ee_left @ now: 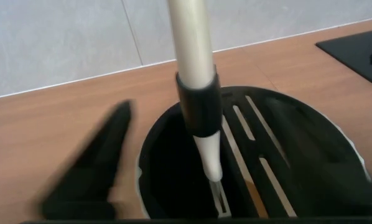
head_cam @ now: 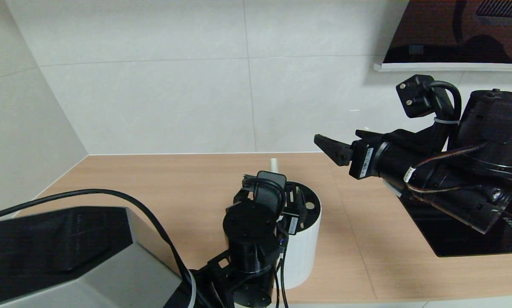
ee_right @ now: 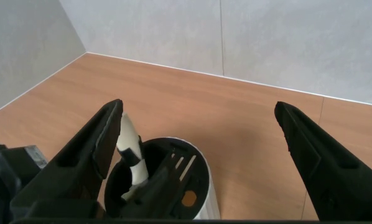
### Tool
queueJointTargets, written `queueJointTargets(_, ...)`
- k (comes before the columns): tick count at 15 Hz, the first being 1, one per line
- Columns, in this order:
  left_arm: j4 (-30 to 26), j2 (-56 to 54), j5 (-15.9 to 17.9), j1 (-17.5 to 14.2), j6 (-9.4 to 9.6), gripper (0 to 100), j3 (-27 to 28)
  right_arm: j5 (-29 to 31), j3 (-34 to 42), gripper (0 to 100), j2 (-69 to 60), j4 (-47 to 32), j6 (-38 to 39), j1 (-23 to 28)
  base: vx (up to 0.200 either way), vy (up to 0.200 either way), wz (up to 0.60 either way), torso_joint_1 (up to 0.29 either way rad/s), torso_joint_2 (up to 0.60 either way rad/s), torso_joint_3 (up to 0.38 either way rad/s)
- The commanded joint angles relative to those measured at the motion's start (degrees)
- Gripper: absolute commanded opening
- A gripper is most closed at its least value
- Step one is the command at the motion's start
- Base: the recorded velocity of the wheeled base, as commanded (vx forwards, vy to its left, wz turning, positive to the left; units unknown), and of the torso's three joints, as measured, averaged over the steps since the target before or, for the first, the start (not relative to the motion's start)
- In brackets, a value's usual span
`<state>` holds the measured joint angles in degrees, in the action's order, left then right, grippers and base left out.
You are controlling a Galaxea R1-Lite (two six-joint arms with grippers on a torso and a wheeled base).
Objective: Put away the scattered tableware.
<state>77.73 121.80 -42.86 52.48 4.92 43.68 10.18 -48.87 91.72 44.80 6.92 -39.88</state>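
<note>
L gripper jaws apart over holder, utensil upright in it, ungripped. R gripper wide open, empty.

A holder is standing on the tabletop just below the left pincer, a utensil standing in it. Both are lying left of and below the right pincer. A cooktop is lying under that arm.
</note>
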Motion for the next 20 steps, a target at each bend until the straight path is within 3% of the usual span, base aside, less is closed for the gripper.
queueJointTargets(1,0.1,-0.4,0.0,0.1,0.00,100,-0.3,0.0,0.0,100,0.0,0.0,0.0,0.0,0.000,0.000,0.00,0.000,0.00,0.000)
queueJointTargets(7,2.4,-10.7,2.4,0.3,0.08,100,-3.1,0.0,-0.1,100,-0.2,0.0,0.0,0.1,0.000,0.000,0.00,0.000,0.00,0.000)
queueJointTargets(9,2.5,-16.0,5.2,0.3,-0.18,100,-4.9,0.0,-0.2,100,-0.4,0.0,0.0,0.1,0.000,0.000,0.00,0.000,0.00,0.000)
queueJointTargets(11,1.4,-23.6,10.4,0.1,-0.35,100,-8.7,0.0,-0.3,100,-0.7,0.0,0.0,0.1,0.000,0.000,0.00,0.000,0.00,0.000)
queueJointTargets(13,-1.5,-29.2,11.4,-0.4,-0.35,100,-9.6,0.0,-0.3,100,-1.9,0.0,0.0,0.2,0.000,0.000,0.00,0.000,0.00,0.000)
queueJointTargets(16,-6.4,-39.3,12.5,-3.6,-0.44,100,-9.9,0.1,0.4,100,-6.4,0.1,0.0,2.5,0.000,0.000,0.00,0.000,0.00,0.000)
queueJointTargets(19,-17.9,-53.9,13.1,-13.9,-4.05,100,-14.7,0.4,5.5,100,-15.7,0.1,-0.2,6.7,0.000,0.000,0.00,0.000,0.00,0.000)
queueJointTargets(20,-21.1,-57.4,13.3,-15.8,-4.40,100,-15.8,0.2,8.7,100,-18.4,0.0,-1.6,8.5,0.000,0.000,0.00,0.000,0.00,0.000)
